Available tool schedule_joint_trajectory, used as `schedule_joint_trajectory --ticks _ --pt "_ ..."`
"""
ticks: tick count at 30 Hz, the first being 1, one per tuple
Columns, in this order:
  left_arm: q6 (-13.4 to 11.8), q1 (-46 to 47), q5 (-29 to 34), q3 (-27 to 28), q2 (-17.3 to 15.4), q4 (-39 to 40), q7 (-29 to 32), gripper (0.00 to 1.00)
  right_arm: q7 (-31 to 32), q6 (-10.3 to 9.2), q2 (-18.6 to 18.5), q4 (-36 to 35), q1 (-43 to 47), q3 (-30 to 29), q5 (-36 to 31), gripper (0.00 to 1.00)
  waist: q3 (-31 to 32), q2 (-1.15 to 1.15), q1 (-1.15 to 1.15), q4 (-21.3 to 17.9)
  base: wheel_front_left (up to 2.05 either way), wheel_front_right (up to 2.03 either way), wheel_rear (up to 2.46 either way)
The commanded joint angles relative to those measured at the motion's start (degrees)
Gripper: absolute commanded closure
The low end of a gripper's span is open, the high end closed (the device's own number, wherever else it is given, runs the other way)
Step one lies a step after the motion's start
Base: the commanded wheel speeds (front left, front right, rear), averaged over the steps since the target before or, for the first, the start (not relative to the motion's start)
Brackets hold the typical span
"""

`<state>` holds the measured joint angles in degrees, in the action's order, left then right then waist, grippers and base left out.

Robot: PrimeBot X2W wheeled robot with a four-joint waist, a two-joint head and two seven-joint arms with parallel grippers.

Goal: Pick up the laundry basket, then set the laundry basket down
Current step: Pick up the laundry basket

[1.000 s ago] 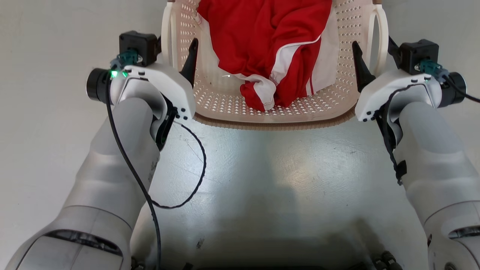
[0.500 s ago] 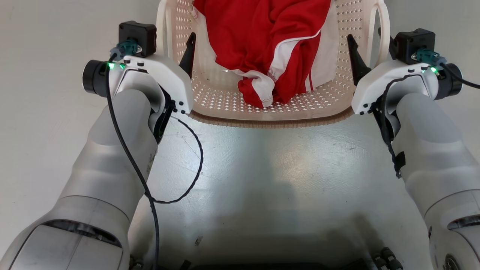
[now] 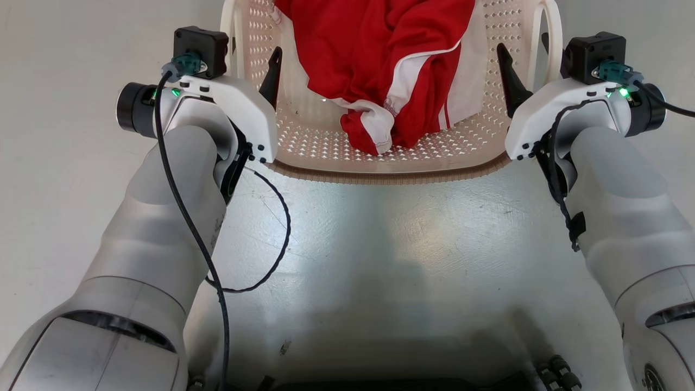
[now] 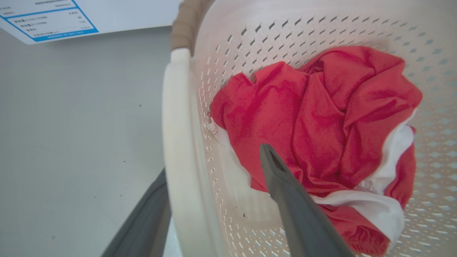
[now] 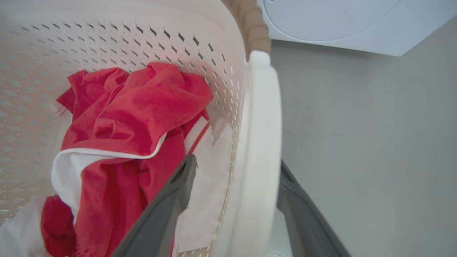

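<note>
Since a second ago: left gripper (image 3: pixel 252 60), right gripper (image 3: pixel 524 49) and laundry basket (image 3: pixel 380 176) all sit slightly higher in the head view. Scuffs on the floor (image 3: pixel 380 244) drift the same way, so the camera has moved too. The basket reads a touch wider across.

Left jaws: wide, astride the left handle (image 4: pixel 178 142). The outer finger (image 4: pixel 142 214) sits just outside the handle. The inner finger (image 4: pixel 292 200) is inside the basket, clear of the perforated wall, with its tip over the red garment (image 4: pixel 321 117).

Right jaws: mirrored, wide, with the right handle (image 5: pixel 260 125) between them. One finger is inside over white cloth, apart from the wall; the other is outside, close by the handle.

The basket spans from one pair of jaws to the other, with the garment heaped between. Cannot tell whether its base touches the floor. A white appliance (image 5: pixel 339 21) stands beyond the right jaws.
</note>
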<state>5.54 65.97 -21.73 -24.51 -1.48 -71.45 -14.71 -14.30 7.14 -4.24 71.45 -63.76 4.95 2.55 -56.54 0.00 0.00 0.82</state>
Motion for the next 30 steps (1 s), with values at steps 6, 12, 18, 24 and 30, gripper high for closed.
schedule_joint_trajectory --ticks 6,12,18,24,30 --pt "-0.7 -0.2 -0.8 0.0 -1.4 0.0 -0.3 0.00 0.2 0.35 1.4 0.4 1.4 1.7 1.5 0.00 -0.2 0.00 0.00 -0.1 0.00 0.00 0.00" --pt "-0.9 0.0 -1.0 -0.1 -1.4 -0.2 -0.3 0.00 0.7 0.35 1.4 0.8 1.6 2.4 2.8 0.00 -0.2 0.00 0.00 -0.2 0.00 0.00 0.00" --pt "-0.4 0.0 -1.0 -0.8 -1.5 -0.9 0.4 1.00 0.8 0.35 1.4 0.6 2.1 4.3 5.2 1.00 -0.1 0.00 0.00 -0.2 0.00 0.00 0.00" --pt "-1.0 0.0 -0.4 -1.9 -1.6 -1.3 0.1 1.00 2.3 0.35 1.4 0.8 2.8 6.7 7.6 1.00 0.3 0.00 0.00 -0.6 0.00 0.00 0.00" --pt "-1.1 -1.2 -0.6 -2.6 -1.6 -1.9 0.8 1.00 4.0 0.35 1.4 0.8 4.4 9.9 9.8 1.00 2.0 0.00 0.00 -1.0 0.00 0.00 0.00"
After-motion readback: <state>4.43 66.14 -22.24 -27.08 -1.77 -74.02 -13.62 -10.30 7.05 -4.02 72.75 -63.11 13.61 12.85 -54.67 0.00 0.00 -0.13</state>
